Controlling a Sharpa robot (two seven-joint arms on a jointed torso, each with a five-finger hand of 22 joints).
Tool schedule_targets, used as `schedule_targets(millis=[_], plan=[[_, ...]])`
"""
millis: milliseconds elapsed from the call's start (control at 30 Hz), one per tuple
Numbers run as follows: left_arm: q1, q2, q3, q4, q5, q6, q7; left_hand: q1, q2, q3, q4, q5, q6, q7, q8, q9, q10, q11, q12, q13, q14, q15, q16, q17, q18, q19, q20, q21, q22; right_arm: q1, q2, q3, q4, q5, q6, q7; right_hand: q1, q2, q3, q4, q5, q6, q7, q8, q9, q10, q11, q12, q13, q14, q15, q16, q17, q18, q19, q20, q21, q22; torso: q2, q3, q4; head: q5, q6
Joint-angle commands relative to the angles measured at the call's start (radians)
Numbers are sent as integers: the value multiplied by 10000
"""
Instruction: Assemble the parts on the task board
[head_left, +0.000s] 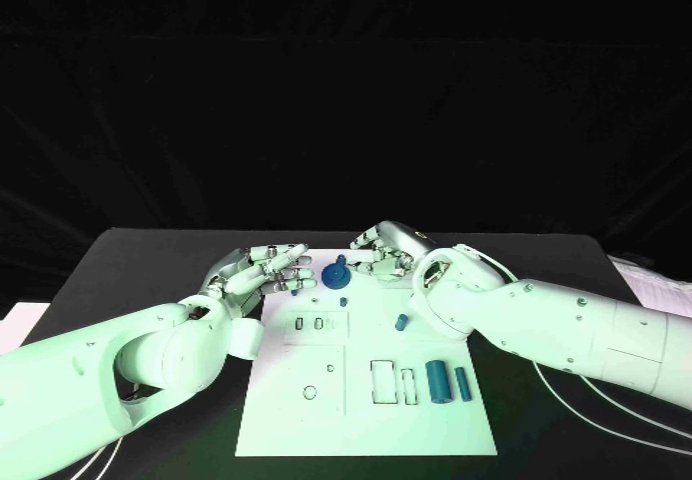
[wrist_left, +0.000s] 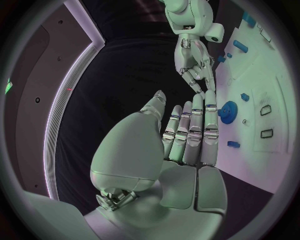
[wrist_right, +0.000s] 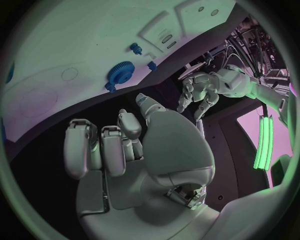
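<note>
We see the task board (head_left: 433, 420) mid-table, with a blue gear (head_left: 336, 277) near its far edge. Just left of the gear, our left hand (head_left: 274, 268) hovers with fingers straight and apart, grasping nothing. Just right of the gear, our right hand (head_left: 387, 248) holds nothing, fingers loosely bent. Two blue cylinders (head_left: 449, 383) lie on the board nearer us.

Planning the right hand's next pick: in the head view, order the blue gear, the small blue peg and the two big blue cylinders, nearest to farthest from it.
From the right hand:
1. Blue gear, at the board's far edge.
2. Small blue peg, mid-board.
3. Two big blue cylinders, on the board's near right, side by side, too close to rank.
</note>
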Motion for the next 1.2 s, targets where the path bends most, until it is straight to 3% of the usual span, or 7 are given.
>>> schedule_targets(millis=[33,100,267,433,533,767,1200], plan=[[11,-16,8,2,17,167,50,30,67,4,-94,-30,46,9,-67,-11,42,6,-72,-14,1,-57,-64,21,88,55,-9,-54,-3,34,-520,3,420,1188,-603,2012,175,-25,4,-107,7,143,-14,54,15,64,-27,70,14,726,30,44,1162,-194,50,-17,69,31,-13,16,-37,5,16],[11,-30,8,-19,7,203,54,30,67,4,-94,-30,46,9,-67,-11,42,6,-72,-14,1,-57,-64,21,88,55,-9,-54,-3,82,-900,6,619,1577,-354,2327,235,-51,10,-174,4,209,-24,60,15,42,-37,47,-1,727,21,48,1169,-196,52,-24,73,39,-10,14,-28,-18,35],[11,-71,6,-181,-310,372,125,36,65,8,-106,-30,47,6,-69,-11,44,4,-73,-14,-2,-57,-67,24,88,53,-9,-56,-4,185,-1737,9,744,2045,306,3017,413,-162,-19,-388,-176,310,-41,42,5,-64,-52,-88,-96,734,7,79,1230,-194,43,-39,68,31,-56,95,-175,109,79],[10,-66,6,-348,-480,506,169,48,62,17,-130,-31,56,-2,-70,-9,57,-1,-73,-12,-13,-56,-78,32,86,45,-9,-63,-6,208,-2344,8,381,2110,1212,3484,491,-268,-150,-516,-502,332,-50,2,-9,-124,-56,-222,-201,739,2,101,1275,-194,39,-48,64,26,-74,172,-236,39,110],[9,-59,5,-394,-508,550,187,50,63,19,-134,-31,60,-4,-70,-8,62,-3,-72,-12,-14,-56,-80,34,86,44,-9,-65,-7,192,-2526,7,56,2110,1439,3576,565,-299,-191,-585,-592,333,-56,-9,-12,-136,-63,-255,-226,740,-1,106,1286,-197,44,-50,70,39,-92,191,-251,-24,112],[4,-41,3,-441,-531,552,208,59,71,33,-157,-30,83,-16,-65,-4,89,-12,-67,-8,-13,-60,-84,46,87,41,-11,-69,-8,63,-2707,5,-687,2016,1736,3606,619,-315,-221,-637,-627,341,-59,-12,-13,-143,-65,-275,-240,739,-4,104,1285,-194,38,-52,63,25,-89,186,-250,-135,192],[-8,20,1,-422,-536,523,206,61,67,35,-166,-30,80,-14,-70,-5,87,-11,-71,-9,-16,-60,-88,50,86,37,-11,-72,-9,-298,-2368,3,-1598,1721,1894,3408,645,-303,-289,-673,-687,241,-42,-57,-30,-179,-52,-342,-287,739,5,106,1295,-193,33,-48,58,18,-83,160,-217,-176,114]])
